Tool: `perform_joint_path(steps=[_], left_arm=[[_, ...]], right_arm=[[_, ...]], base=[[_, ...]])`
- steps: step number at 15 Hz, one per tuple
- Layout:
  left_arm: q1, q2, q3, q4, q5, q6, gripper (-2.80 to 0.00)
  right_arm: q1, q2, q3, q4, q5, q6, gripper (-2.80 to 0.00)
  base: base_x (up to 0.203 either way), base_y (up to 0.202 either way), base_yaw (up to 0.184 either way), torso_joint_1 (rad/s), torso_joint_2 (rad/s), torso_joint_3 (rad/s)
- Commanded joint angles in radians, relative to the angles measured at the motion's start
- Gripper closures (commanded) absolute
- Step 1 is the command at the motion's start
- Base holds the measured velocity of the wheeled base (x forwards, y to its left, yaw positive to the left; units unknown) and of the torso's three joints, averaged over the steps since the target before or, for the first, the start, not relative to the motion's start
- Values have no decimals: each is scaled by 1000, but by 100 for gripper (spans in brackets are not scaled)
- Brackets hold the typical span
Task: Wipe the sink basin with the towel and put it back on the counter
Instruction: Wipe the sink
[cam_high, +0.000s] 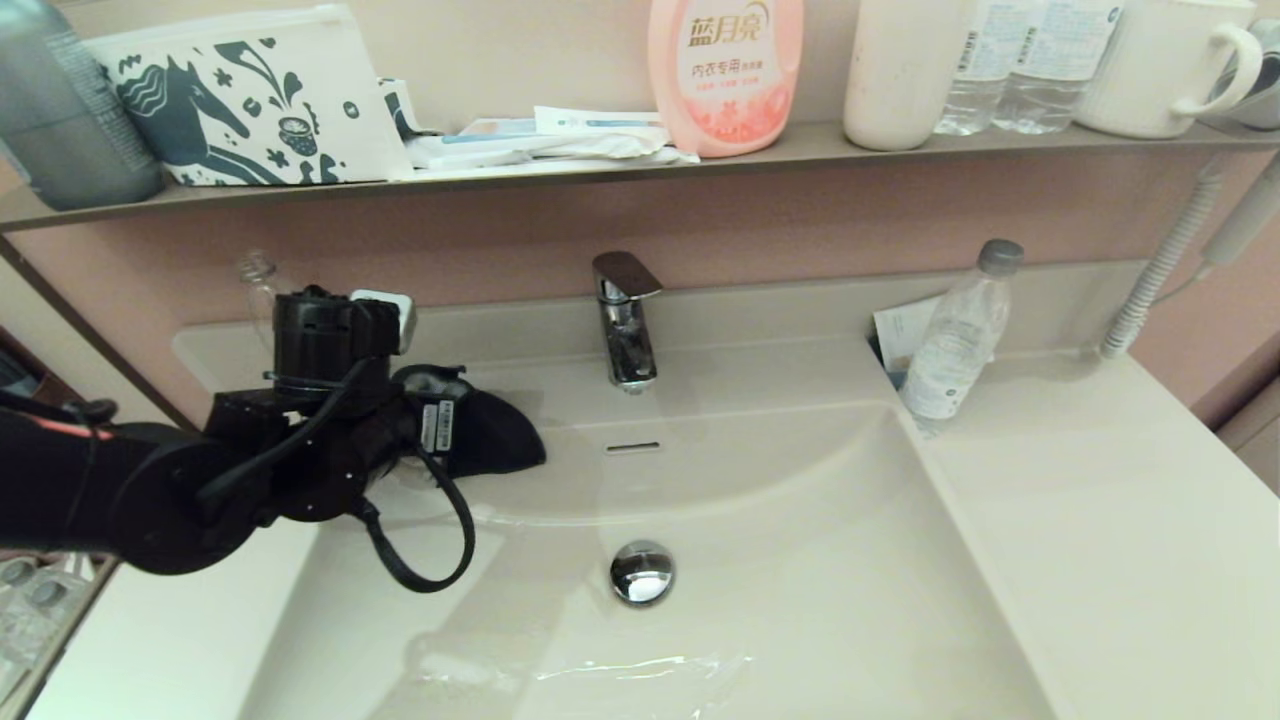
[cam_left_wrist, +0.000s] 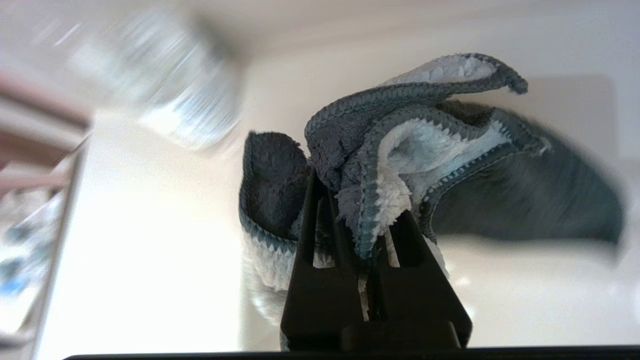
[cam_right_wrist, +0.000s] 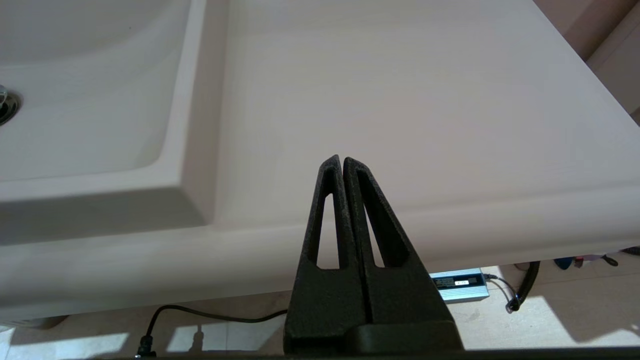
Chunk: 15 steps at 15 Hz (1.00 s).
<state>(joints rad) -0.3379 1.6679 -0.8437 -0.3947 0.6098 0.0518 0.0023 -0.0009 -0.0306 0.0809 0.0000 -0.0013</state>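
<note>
The towel (cam_high: 495, 432), charcoal on one side and pale grey-blue on the other, hangs bunched at the back left of the sink basin (cam_high: 800, 560), beside the counter (cam_high: 1100, 520) rim. My left gripper (cam_left_wrist: 362, 200) is shut on the towel (cam_left_wrist: 400, 150), a fold pinched between its black fingers. In the head view the left wrist hides the fingertips. The chrome drain plug (cam_high: 642, 572) sits mid-bowl, the overflow slot (cam_high: 632, 447) above it. My right gripper (cam_right_wrist: 342, 161) is shut on nothing, parked low off the counter's (cam_right_wrist: 400, 100) front edge, out of the head view.
A chrome faucet (cam_high: 625, 320) stands at the back ledge, right of the towel. A clear plastic bottle (cam_high: 955, 340) stands at the bowl's back right corner. A second clear plastic bottle (cam_high: 258, 285) sits behind my left wrist. The wall shelf (cam_high: 600, 165) carries a horse-print pouch, a pink bottle and cups.
</note>
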Motion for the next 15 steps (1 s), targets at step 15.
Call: perform_joint_path(steps=[15], left_arm=[[608, -304, 136, 286, -402, 127, 0]], right_arm=[[0, 1, 0, 0, 0, 0, 0]], base=[[0, 0, 0, 0, 0, 0]])
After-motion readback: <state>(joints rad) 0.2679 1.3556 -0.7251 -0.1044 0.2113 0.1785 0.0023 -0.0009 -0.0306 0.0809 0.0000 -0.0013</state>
